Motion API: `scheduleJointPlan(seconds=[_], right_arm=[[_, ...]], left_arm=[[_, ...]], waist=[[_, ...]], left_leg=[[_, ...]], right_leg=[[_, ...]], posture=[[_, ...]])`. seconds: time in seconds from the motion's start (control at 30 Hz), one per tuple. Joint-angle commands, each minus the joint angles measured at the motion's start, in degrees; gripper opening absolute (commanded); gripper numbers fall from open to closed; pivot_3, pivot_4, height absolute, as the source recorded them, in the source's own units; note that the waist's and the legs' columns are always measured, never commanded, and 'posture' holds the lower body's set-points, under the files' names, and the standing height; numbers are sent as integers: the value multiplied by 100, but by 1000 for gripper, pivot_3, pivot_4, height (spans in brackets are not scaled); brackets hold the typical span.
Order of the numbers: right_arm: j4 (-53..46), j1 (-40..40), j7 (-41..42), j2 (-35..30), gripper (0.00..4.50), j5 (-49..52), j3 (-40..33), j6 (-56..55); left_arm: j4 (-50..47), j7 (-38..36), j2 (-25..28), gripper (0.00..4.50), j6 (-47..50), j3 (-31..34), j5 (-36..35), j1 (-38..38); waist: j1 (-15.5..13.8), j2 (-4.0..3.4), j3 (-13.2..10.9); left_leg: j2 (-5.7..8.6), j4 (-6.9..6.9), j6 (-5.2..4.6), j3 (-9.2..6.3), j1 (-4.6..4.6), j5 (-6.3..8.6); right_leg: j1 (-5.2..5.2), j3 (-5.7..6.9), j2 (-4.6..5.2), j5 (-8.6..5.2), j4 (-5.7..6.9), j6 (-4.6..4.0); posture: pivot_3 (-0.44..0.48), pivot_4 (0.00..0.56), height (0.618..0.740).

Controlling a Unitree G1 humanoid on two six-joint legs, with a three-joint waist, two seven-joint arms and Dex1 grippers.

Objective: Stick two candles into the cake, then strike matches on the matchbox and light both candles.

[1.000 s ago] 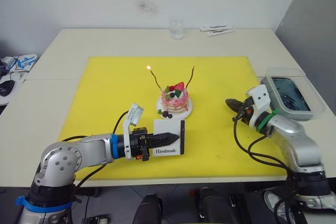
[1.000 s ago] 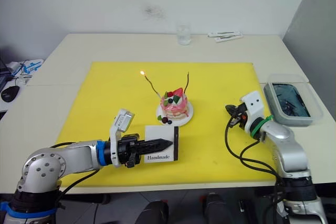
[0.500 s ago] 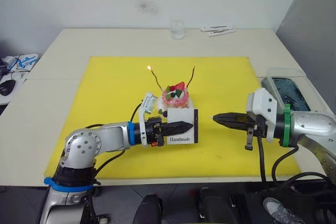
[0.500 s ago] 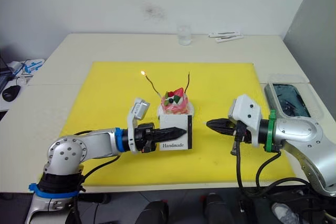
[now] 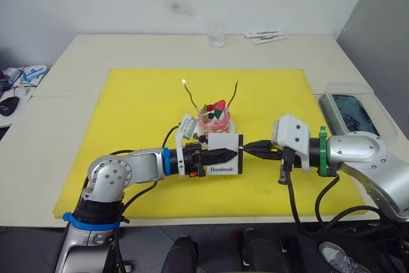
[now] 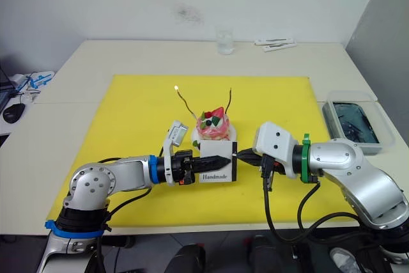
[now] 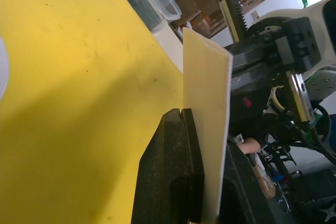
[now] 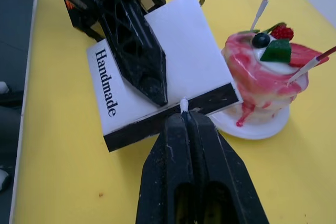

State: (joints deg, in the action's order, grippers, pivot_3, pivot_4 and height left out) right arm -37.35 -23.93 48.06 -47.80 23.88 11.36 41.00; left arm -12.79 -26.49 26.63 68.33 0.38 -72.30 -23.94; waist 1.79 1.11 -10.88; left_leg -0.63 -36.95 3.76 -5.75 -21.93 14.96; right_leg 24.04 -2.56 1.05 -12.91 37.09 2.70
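Just in front of the cake [image 5: 215, 121], the left gripper [image 5: 225, 155] pinches the matchbox [image 5: 223, 161] upright above the yellow mat [image 5: 128, 119]. The right gripper [image 8: 185, 116], fingers closed on a match [image 8: 184, 103], presses its pale head against the box's black strip. Behind, two candles [image 5: 190, 96] stand in the cake, the left one lit.

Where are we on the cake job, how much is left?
Done: both candles stand in the cake, and the left candle burns. In hand: the left gripper holds the matchbox up, and the right gripper presses a match to its black strip. Left: light that match and the right candle.
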Motion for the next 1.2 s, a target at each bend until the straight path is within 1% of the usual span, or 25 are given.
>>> scheduleJointPlan(seconds=[0.03, 0.17, 0.27, 0.6, 1.2], right_arm=[[20, -167, 63, 17, 21, -204, 85, -220], [88, -167, 139, 38, 21, -309, 121, -336], [84, -190, 219, 44, 21, -240, 14, -364], [111, -37, 428, -155, 21, -296, -108, -539], [361, -141, 657, -79, 21, -772, 293, -820]], left_arm=[[-193, -54, -35, 0, -22, 114, -46, 12], [-248, -54, -30, 0, -27, 126, -13, 61], [-263, -63, -15, 0, -62, 141, 42, 88], [-266, -107, -25, 0, -89, 146, 133, 105], [-308, -90, -119, 0, -34, 180, -12, 74]], waist=[[1, 0, 0], [2, 0, 0], [1, 0, 0], [1, 0, 0], [2, 0, 0]], left_leg=[[0, 0, 0, 0, 1, 0], [0, 0, 0, -1, 1, 0], [0, 0, 0, -1, 0, 0], [0, 0, 0, -1, 1, 0], [0, -1, 0, -1, 2, 0]], right_leg=[[0, 0, 0, 0, 0, 0], [0, 1, 0, 0, 1, 0], [0, 0, 0, 0, 1, 0], [-1, 1, 0, 0, 1, 0], [-1, 1, 0, 0, 2, 1]], posture=[[0, 150, 740], [0, 150, 740], [0, 150, 740], [0, 150, 740], [0, 150, 740]])
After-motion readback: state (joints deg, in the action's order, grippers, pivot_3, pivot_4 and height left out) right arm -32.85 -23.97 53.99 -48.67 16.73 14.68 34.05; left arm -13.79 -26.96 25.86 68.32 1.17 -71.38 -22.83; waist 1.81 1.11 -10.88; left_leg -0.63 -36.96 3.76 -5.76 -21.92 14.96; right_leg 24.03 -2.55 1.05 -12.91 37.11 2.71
